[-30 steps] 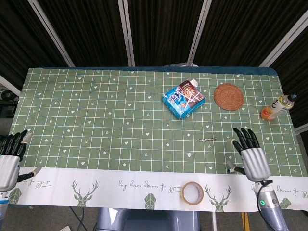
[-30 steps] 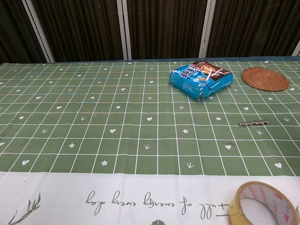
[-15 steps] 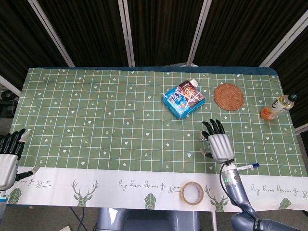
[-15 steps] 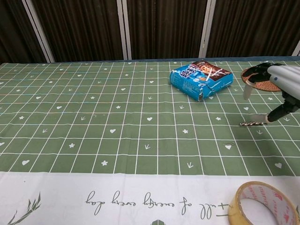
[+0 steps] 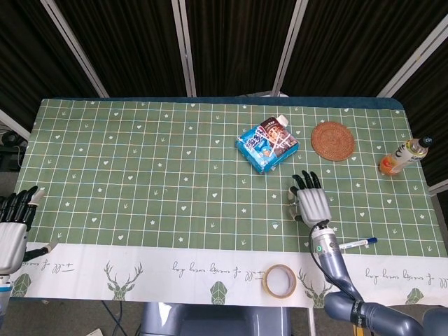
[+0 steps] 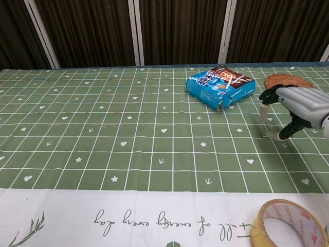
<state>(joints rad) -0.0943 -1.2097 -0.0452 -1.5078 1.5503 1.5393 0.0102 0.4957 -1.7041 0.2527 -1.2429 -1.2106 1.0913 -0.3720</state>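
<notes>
Metal bit [image 6: 267, 136], thin and twisted, lies flat on the green checked desk [image 6: 103, 134], right of centre and nearer than the blue snack packet [image 6: 221, 87]. It is straddled by the right hand [image 6: 295, 105], whose fingers are curved down and parted, with nothing yet held. One fingertip is set close to the bit's left end. Because the bit is so low and thin, the fingertips should be lowered right to the cloth and closed slowly from both sides, so that it is not rolled away. The left hand [image 5: 12, 231] is held spread and empty at the near left edge.
</notes>
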